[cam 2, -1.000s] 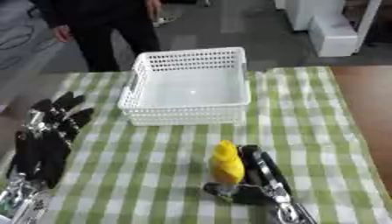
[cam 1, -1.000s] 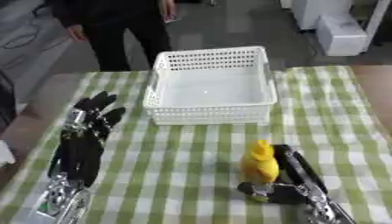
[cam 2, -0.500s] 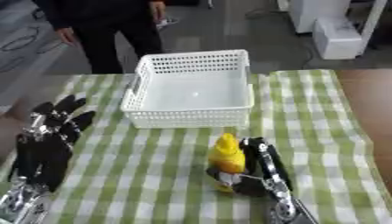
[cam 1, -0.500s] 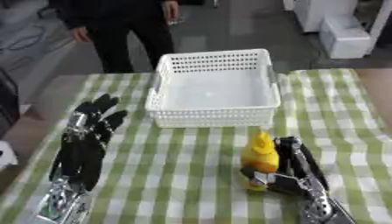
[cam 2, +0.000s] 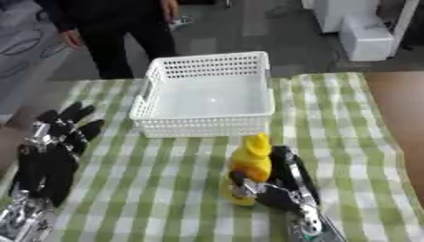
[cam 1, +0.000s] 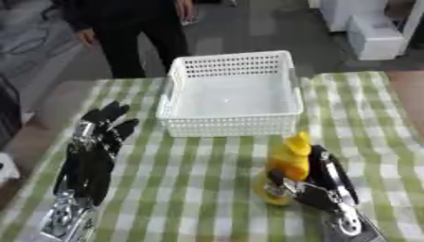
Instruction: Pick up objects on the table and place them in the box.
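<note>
Left eye view: yellow bottle (cam 1: pixel 286 170) w/in right robot hand (cam 1: pixel 324 182) grasp.

The right robot hand (cam 1: pixel 319 182) covers the right side and lower front of the yellow bottle (cam 1: pixel 286 170), whose label is too blurred to read. Both forearms run off the bottom edge. The desk (cam 1: pixel 207 189) is cut off at the bottom and right.
</note>
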